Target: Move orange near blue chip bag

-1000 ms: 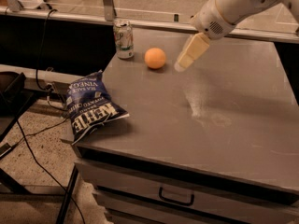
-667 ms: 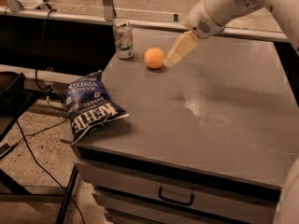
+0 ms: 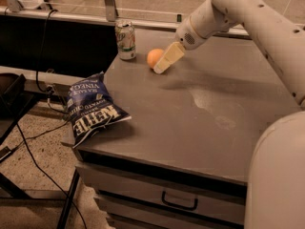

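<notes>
The orange (image 3: 154, 57) sits on the grey cabinet top (image 3: 190, 113) near its far left corner, just right of the soda can. My gripper (image 3: 162, 66) reaches down from the white arm at the upper right. Its cream finger lies against the orange's right side and partly covers it. The blue chip bag (image 3: 93, 109) with white "Kettle" lettering lies at the cabinet's front left, hanging over the left edge, well apart from the orange.
A silver-green soda can (image 3: 126, 39) stands upright at the far left corner. The cabinet has a drawer with a handle (image 3: 178, 202) at the front. Cables (image 3: 38, 161) run on the floor at left. Part of my white arm (image 3: 276, 175) fills the lower right.
My gripper has moved left and down across the cabinet top, from right of the orange to right against it. The orange, can and bag have not moved.
</notes>
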Controlling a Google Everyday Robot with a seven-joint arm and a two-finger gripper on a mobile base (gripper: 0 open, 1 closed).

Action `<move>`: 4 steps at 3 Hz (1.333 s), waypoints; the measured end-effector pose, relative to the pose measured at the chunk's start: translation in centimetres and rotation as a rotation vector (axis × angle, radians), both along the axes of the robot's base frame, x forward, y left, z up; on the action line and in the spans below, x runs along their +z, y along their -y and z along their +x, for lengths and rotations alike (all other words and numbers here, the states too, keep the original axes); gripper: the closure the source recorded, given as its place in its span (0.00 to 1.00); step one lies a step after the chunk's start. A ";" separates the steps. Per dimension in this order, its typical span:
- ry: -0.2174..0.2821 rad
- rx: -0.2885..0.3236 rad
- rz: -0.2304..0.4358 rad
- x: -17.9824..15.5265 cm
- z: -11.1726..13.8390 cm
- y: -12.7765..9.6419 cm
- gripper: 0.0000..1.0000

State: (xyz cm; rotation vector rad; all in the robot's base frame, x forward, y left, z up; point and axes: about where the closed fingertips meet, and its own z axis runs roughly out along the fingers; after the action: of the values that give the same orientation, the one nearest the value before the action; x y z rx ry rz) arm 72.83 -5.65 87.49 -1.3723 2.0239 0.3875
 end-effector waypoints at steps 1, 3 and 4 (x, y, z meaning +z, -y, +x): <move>-0.010 0.003 0.023 -1.6 0.9 -1.0 0.18; -0.011 0.080 0.052 -0.9 0.1 -2.4 0.65; -0.019 0.149 0.084 0.5 -2.7 -2.5 0.88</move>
State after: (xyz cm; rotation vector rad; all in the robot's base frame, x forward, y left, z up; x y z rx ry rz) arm 70.14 -3.17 88.03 -1.4769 1.9039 0.5464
